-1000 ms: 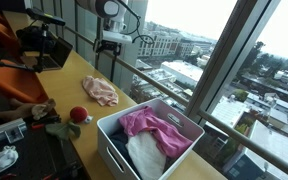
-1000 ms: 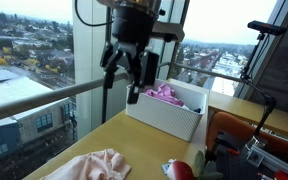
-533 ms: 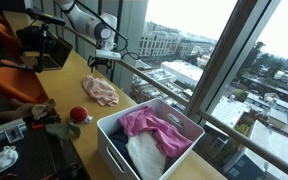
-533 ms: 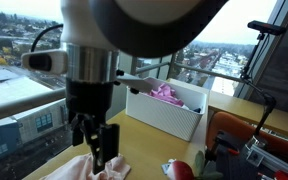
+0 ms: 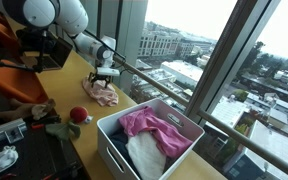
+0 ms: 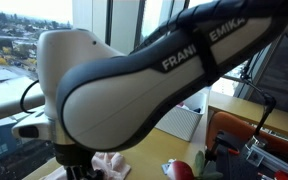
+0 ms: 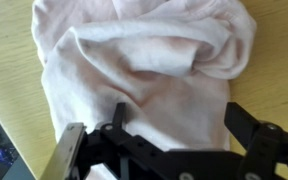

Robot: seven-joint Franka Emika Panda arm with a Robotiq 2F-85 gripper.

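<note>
A crumpled pale pink cloth (image 5: 102,93) lies on the wooden table (image 5: 74,75). It fills the wrist view (image 7: 144,70) and peeks out under the arm in an exterior view (image 6: 112,165). My gripper (image 5: 104,78) is down right over the cloth, open, its two black fingers (image 7: 174,125) spread either side of the fabric with nothing held.
A white bin (image 5: 149,140) with magenta and white clothes stands near the table's end, also in view behind the arm (image 6: 184,122). A red ball (image 5: 77,115) and a stuffed toy (image 5: 54,128) lie beside it. A metal rail runs along the table edge (image 5: 154,85).
The arm has moved from high above the pink cloth down to it, and now blocks most of one exterior view. The gripper stays open.
</note>
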